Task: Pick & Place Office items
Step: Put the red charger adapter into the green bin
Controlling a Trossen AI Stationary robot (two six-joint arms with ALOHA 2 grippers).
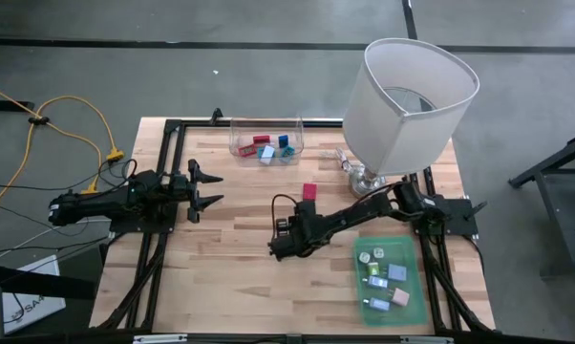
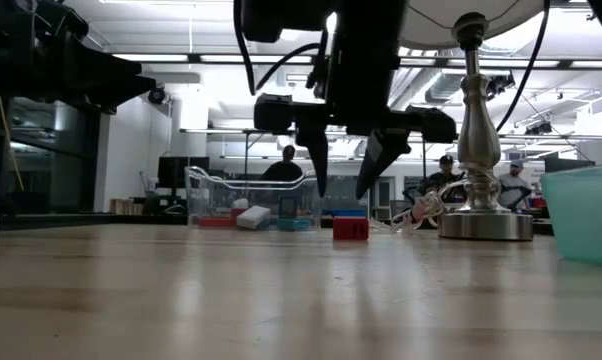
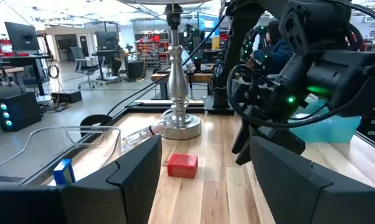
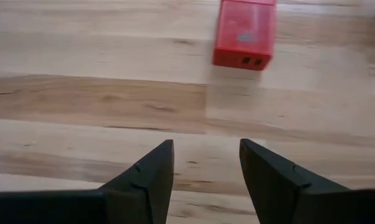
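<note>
While both arms hang over the wooden table, hardly any writing is readable anywhere.
From above, the right gripper, fingers apart and empty, sits at seven o'clock of the red block; the left gripper gapes empty at nine. Low down, spread fingers hover above the table. At the right wrist, the block lies ahead at one o'clock.

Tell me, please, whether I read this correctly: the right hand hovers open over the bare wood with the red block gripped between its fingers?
Not quite. The right hand is open and empty; the right wrist view shows the red block lying on the table ahead of its fingers, apart from them.
</note>
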